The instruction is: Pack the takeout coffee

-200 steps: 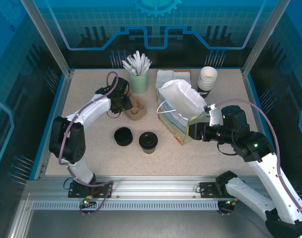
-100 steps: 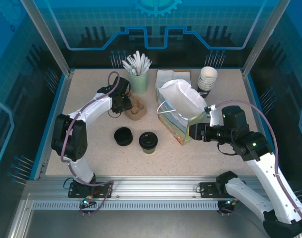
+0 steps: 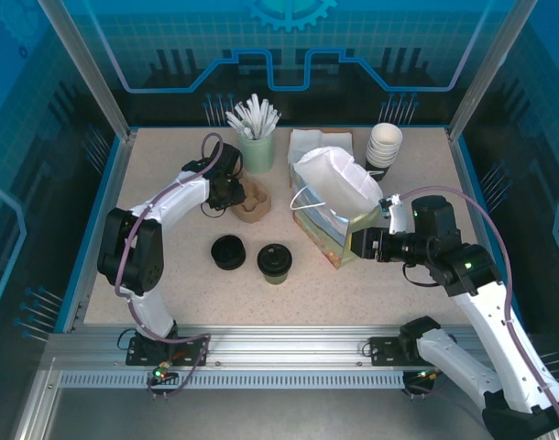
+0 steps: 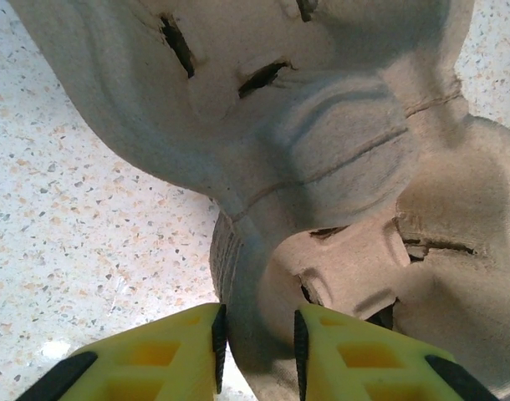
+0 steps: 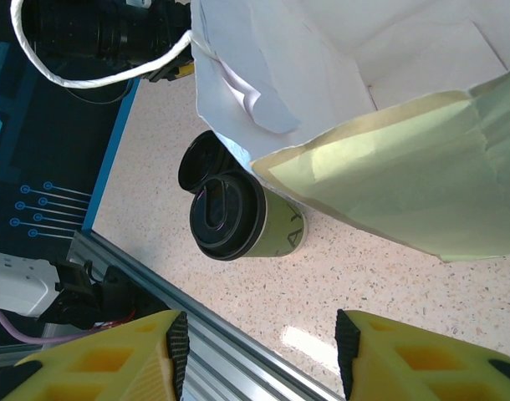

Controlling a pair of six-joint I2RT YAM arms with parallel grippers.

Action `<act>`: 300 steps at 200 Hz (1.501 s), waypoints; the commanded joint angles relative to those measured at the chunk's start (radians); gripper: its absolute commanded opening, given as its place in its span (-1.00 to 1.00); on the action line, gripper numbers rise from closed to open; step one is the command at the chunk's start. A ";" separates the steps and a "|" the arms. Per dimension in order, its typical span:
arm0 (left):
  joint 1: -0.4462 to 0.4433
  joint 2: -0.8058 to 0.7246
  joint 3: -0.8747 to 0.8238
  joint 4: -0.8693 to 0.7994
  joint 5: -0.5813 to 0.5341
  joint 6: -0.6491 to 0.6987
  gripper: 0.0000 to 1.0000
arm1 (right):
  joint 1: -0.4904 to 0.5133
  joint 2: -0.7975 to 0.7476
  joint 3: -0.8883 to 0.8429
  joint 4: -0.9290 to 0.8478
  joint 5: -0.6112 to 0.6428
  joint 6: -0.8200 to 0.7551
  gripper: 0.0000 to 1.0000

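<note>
The takeout coffee was noted upright on the surface, lid on, just beside a loose black lid and near the paper bag, not yet packed. The left tool was seen drawn nearly together, with the wall of a pulp cup carrier not yet pinched between its pads. The right tool was held wide open with nothing in it, close by the bag's near side, the coffee lying ahead of its fingers. The step was judged an early one: the carrier was not yet gripped and the cup untouched. For the next move, it was reckoned, the cup would need to be taken by its sides, kept upright, and lowered through the bag's open top, with the bag steadied against tipping.
</note>
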State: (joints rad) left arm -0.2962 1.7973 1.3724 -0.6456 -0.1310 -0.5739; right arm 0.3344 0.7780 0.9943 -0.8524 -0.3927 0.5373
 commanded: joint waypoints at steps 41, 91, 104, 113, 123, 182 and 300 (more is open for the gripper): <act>0.009 0.007 0.039 -0.012 0.025 0.014 -0.41 | -0.038 -0.003 -0.003 0.012 -0.054 -0.022 0.05; 0.009 -0.002 0.045 -0.023 0.029 0.017 -0.35 | -0.044 0.004 0.000 0.015 -0.064 -0.022 0.04; 0.009 -0.004 0.045 -0.026 0.028 0.019 -0.37 | -0.047 0.006 0.000 0.015 -0.064 -0.023 0.04; 0.009 -0.008 0.046 -0.027 0.028 0.019 -0.37 | -0.048 0.006 0.002 0.015 -0.064 -0.023 0.04; 0.009 -0.009 0.050 -0.029 0.028 0.021 -0.38 | -0.048 0.006 0.003 0.013 -0.065 -0.023 0.04; 0.009 -0.006 0.055 -0.024 0.033 0.020 -0.41 | -0.055 -0.002 0.000 0.008 -0.068 -0.023 0.03; 0.009 -0.062 -0.009 0.048 0.058 -0.030 -0.70 | -0.065 -0.019 -0.004 0.000 -0.075 -0.019 0.03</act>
State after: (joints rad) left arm -0.2962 1.7920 1.3869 -0.6250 -0.0925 -0.5884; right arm 0.2867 0.7761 0.9943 -0.8455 -0.4465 0.5297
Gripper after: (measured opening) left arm 0.170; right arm 0.517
